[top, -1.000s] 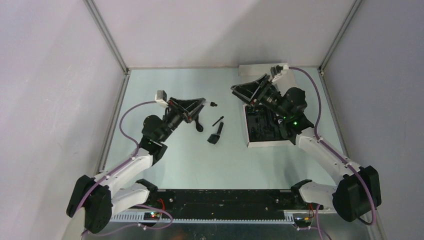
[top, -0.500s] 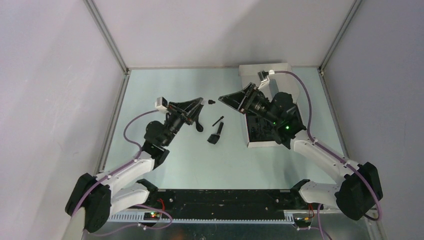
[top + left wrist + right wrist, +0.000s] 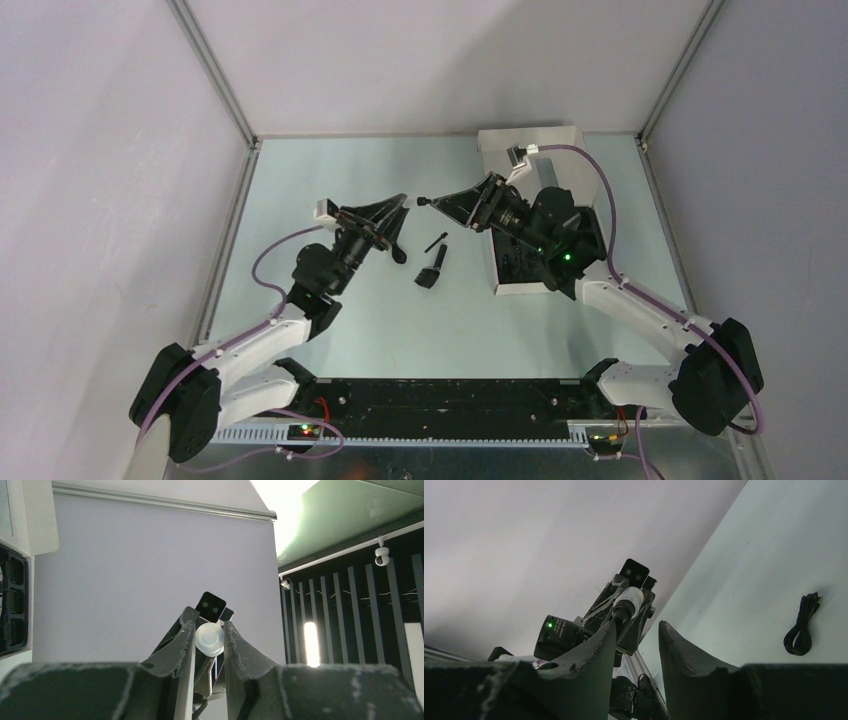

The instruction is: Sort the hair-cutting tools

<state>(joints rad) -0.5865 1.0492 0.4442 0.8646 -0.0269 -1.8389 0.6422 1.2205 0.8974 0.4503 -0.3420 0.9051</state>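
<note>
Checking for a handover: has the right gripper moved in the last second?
Yes. The right gripper has swung left, away from the white box and toward the left gripper.

The left gripper (image 3: 207, 626) fingers (image 3: 180, 647) are looking like matt dark plastic, scuffed rough at the edges. The little bottle (image 3: 209, 639) is showing smooth frosted plastic, and the table (image 3: 330, 170) is looking matt.
</note>
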